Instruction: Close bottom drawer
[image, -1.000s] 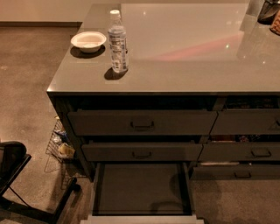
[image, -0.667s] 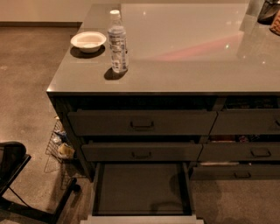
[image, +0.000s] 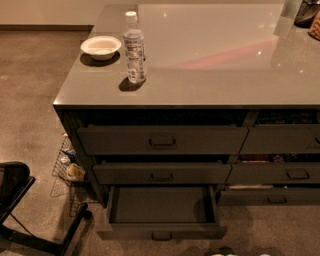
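The bottom drawer (image: 161, 210) is the lowest of three wide dark grey drawers in the left stack. It stands partly pulled out, with its dark, empty box interior showing. Its flat front (image: 162, 232) carries a small dark pull handle (image: 161, 236). The two wide drawers above it are shut. My gripper (image: 220, 251) shows only as a dark shape with pale bits at the bottom edge of the camera view. It is just in front of the right end of the drawer front.
A grey counter (image: 210, 75) tops the cabinet, with a water bottle (image: 134, 47) and a white bowl (image: 100, 47) near its left end. Another drawer stack (image: 280, 172) is to the right. A wire basket (image: 67, 167) and a black chair base (image: 30, 215) stand on the floor at left.
The bottom drawer has slid inward: its front stood near the bottom edge of the view before, and less of its interior shows now. The counter, bottle and bowl have not moved.
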